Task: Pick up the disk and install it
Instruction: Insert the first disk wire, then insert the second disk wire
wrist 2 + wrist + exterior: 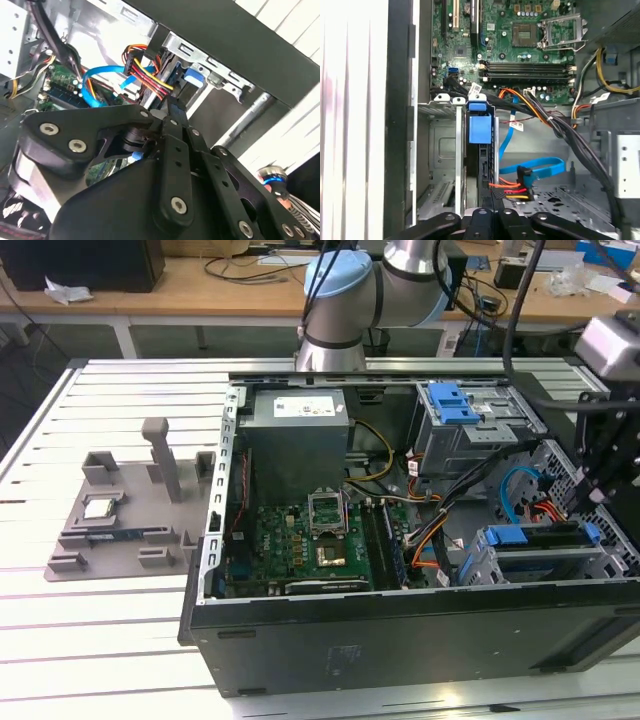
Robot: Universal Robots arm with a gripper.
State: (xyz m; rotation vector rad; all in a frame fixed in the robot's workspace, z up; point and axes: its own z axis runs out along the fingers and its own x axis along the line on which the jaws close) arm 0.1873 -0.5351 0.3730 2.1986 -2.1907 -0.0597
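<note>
End effector (pixel 590 495) at case's (pixel 400 640) edge | disk (pixel 480 150) upright in bay (pixel 442 145)

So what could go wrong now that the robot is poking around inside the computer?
1. The black pincer sits right by the red, orange and yellow wire bundle and the flat blue cable; it might snag or tug them.
2. The black disk in its blue plastic frame stands edge-on in a narrow grey metal drive cage. If tilted, it could jam.
</note>
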